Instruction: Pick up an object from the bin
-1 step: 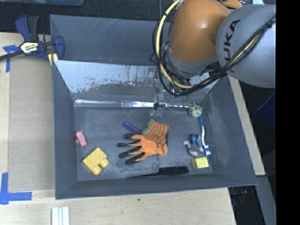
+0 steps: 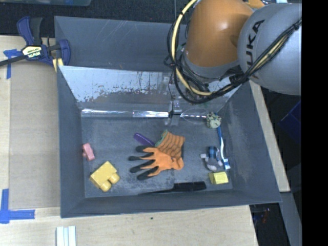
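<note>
My gripper (image 2: 174,113) hangs under the arm's orange cover near the back wall of the bin, its tip pointing down at the floor. Just in front of it lies an orange work glove (image 2: 163,157) with black fingertips, flat, cuff toward the gripper. A short purple piece (image 2: 143,138) rests at the glove's back left. To the gripper's right, a small whitish round thing (image 2: 213,120) sits by the back wall. I see nothing held in the gripper.
A blue toothbrush (image 2: 221,146), a blue-and-white piece (image 2: 210,158) and a small yellow block (image 2: 219,178) lie at the right. A black stick (image 2: 184,187) lies along the front wall. A yellow notched block (image 2: 105,176) and a pink block (image 2: 88,151) sit at the left.
</note>
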`<action>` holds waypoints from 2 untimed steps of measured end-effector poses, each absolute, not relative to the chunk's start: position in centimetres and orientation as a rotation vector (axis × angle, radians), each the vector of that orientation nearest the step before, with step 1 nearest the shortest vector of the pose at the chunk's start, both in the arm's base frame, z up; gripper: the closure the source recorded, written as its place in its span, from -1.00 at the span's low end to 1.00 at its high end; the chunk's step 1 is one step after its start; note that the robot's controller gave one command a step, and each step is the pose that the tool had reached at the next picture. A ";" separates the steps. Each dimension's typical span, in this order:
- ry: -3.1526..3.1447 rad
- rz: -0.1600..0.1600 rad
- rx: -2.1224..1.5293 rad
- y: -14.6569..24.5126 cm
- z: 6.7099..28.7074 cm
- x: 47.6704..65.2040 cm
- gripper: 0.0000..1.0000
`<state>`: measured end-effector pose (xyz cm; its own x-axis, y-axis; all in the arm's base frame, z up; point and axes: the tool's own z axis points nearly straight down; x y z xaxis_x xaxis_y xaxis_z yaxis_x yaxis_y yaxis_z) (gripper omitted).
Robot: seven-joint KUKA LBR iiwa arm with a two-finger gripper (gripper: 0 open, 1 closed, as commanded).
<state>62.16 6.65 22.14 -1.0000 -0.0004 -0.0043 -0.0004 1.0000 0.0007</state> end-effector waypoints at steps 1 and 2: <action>3.124 0.001 -0.272 5.0 16.4 61.1 -1.00; 3.116 -0.001 -0.325 2.3 15.0 58.4 -1.00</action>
<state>58.40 2.31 14.98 -0.9785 -0.2062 -0.0087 -0.2062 0.9785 -0.0013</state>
